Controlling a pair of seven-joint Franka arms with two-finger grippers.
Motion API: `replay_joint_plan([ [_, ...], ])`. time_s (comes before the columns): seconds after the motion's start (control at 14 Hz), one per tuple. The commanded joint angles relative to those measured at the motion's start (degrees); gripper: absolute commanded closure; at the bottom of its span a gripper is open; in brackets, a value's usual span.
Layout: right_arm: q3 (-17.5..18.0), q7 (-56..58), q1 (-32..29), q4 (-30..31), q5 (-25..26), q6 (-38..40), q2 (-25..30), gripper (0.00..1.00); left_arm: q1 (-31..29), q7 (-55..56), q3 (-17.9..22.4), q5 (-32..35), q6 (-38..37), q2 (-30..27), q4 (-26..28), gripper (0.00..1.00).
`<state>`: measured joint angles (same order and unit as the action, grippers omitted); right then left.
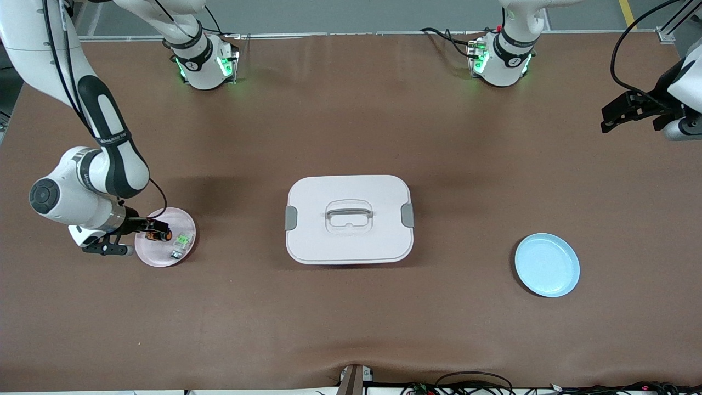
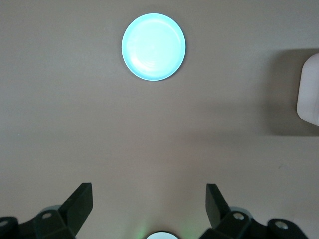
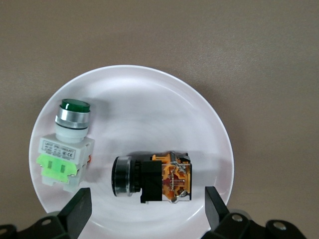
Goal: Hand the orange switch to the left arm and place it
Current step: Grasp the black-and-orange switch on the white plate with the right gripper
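Note:
The orange switch [image 1: 158, 236] lies on its side on the pink plate [image 1: 164, 261] toward the right arm's end of the table. In the right wrist view it shows a black body and an orange end [image 3: 152, 178]. My right gripper [image 1: 152, 229] is open low over the plate, its jaws on either side of the switch without touching it [image 3: 147, 211]. My left gripper [image 1: 607, 122] is open and empty, high over the left arm's end of the table [image 2: 148, 204]. The white box [image 1: 349, 219] stands closed at the table's middle, and a corner of it shows in the left wrist view [image 2: 309, 92].
A green-and-clear switch [image 1: 182, 240] lies beside the orange one on the same plate [image 3: 65, 149]. A light blue plate [image 1: 547, 265] sits empty toward the left arm's end, nearer the front camera than the box; it also shows in the left wrist view [image 2: 153, 47].

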<state>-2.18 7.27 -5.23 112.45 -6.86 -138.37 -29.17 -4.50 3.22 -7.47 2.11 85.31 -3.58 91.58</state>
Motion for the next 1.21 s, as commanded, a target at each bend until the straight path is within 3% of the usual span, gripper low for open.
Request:
replay_joint_plan([
  [0.0, 0.25, 1.17, -0.13, -0.65, -1.14, -0.84, -0.97, 0.0, -0.25, -1.55, -0.17, 0.53, -0.5, 0.15, -0.79, 0.0],
  [1.14, 0.25, 1.17, -0.31, -1.79, -1.14, -2.95, -3.61, 0.0, -0.25, -1.47, -0.17, 0.53, 0.47, 0.94, -0.87, 0.0],
])
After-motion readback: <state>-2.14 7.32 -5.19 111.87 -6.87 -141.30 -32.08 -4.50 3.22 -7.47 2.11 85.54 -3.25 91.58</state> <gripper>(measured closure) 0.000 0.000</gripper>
